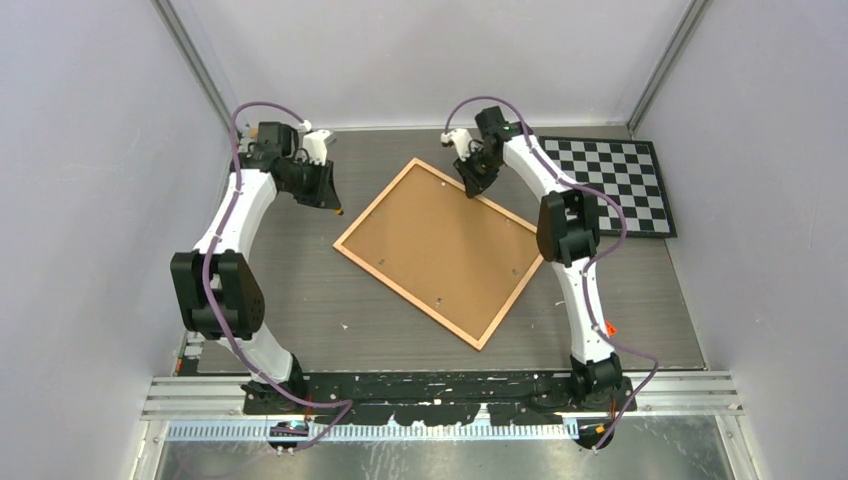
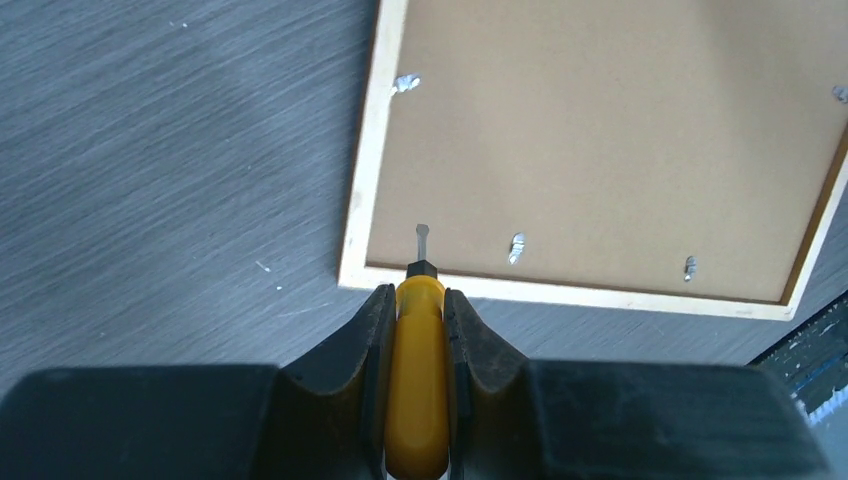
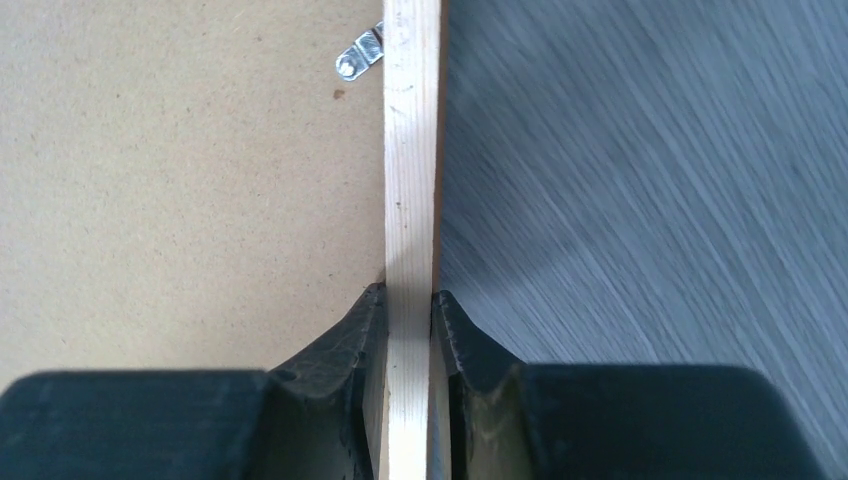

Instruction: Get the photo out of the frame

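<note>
The frame is a large rectangle lying back-up on the grey surface. It is turned diagonally, with one corner toward the far wall and the opposite corner toward the near edge. A narrow, pale orange-brown wooden border encloses a plain brown fibreboard back. Small metal clips sit at intervals just inside the border, overlapping the fibreboard. The front face is turned down and unseen.

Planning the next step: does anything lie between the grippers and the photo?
Yes. The frame lies face down, so its brown backing board covers the photo, pinned by small metal clips along the border. The photo itself is not visible.
</note>
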